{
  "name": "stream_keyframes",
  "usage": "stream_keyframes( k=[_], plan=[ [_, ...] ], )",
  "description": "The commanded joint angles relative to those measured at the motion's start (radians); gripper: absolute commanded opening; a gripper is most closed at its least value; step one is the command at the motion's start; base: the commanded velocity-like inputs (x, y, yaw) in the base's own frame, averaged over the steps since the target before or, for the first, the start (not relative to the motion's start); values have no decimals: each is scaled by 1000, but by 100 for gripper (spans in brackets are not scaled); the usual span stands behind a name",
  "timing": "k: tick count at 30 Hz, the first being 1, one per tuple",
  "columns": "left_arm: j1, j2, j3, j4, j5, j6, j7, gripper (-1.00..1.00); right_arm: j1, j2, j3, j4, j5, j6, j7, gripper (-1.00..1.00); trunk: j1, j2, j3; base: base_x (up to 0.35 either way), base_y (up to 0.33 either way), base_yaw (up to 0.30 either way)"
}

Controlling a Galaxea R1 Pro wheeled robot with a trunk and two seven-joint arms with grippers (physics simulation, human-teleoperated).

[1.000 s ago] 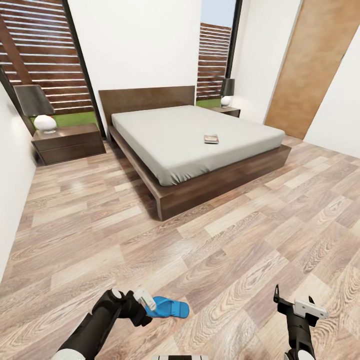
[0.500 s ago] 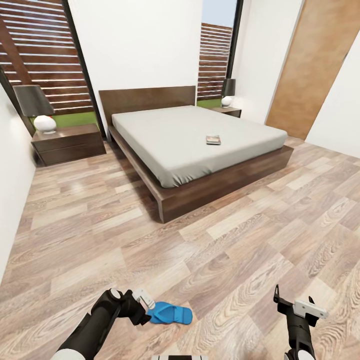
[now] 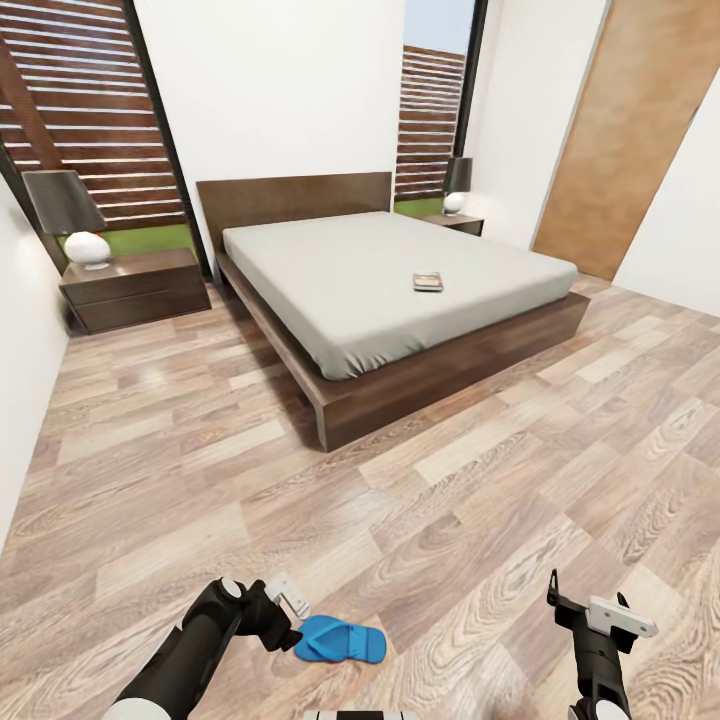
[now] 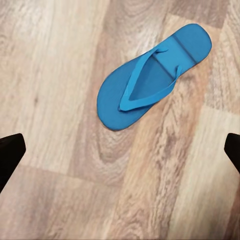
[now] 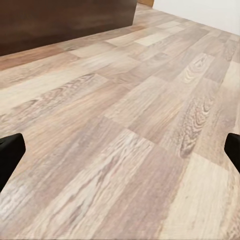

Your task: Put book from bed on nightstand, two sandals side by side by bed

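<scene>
One bright blue sandal [image 3: 340, 640] lies flat on the wood floor close in front of me; the left wrist view shows the sandal [image 4: 150, 80] strap-up. My left gripper [image 3: 289, 604] hangs open just beside and above its toe end, not touching it, and in the wrist view the left gripper [image 4: 120, 155] has its fingers spread wide over bare planks. My right gripper [image 3: 586, 606] is open and empty over the floor, as the right gripper [image 5: 120, 155] shows in its own view. The book [image 3: 427, 282] lies on the bed [image 3: 380, 300]. A nightstand [image 3: 135, 290] stands left of the bed, another nightstand [image 3: 455, 222] at its far right.
A lamp [image 3: 75, 215] stands on the left nightstand and a second lamp [image 3: 456, 185] on the far one. A wooden door [image 3: 625, 130] is at the right wall. Wide wood floor [image 3: 480, 480] lies between me and the bed frame [image 5: 60, 22].
The whole view has shifted slightly. The sandal now sits lower in the picture and a little further under the left gripper. Both arms keep the same pose.
</scene>
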Motion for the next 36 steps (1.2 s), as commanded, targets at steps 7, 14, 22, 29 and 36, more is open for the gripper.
stream_keyframes(
  k=[7, 14, 22, 29, 36],
  plan=[
    [0, -1, 0, -2, -6, 4, -6, 100, 0, 0, 1, 1, 0, -3, -3, 100, 0, 0, -1, 11, 0, 0],
    [0, -2, 0, -2, -6, 4, -6, 100, 0, 0, 1, 1, -2, -3, -3, 100, 0, 0, -1, 1, 0, -36],
    [0, -2, 0, -2, -6, 5, -6, 100, -1, 0, 1, 1, -2, -3, -3, 100, 0, 0, -1, 0, 0, -251],
    [0, -2, 0, -2, -6, 5, -6, 100, -1, 0, 1, 1, -2, -3, -3, 100, 0, 0, -1, 0, 0, -270],
    [0, -2, 0, -2, -6, 5, -7, 100, -1, 1, 1, 2, -2, -3, -3, 100, 0, 0, -1, 0, 0, -137]
  ],
)
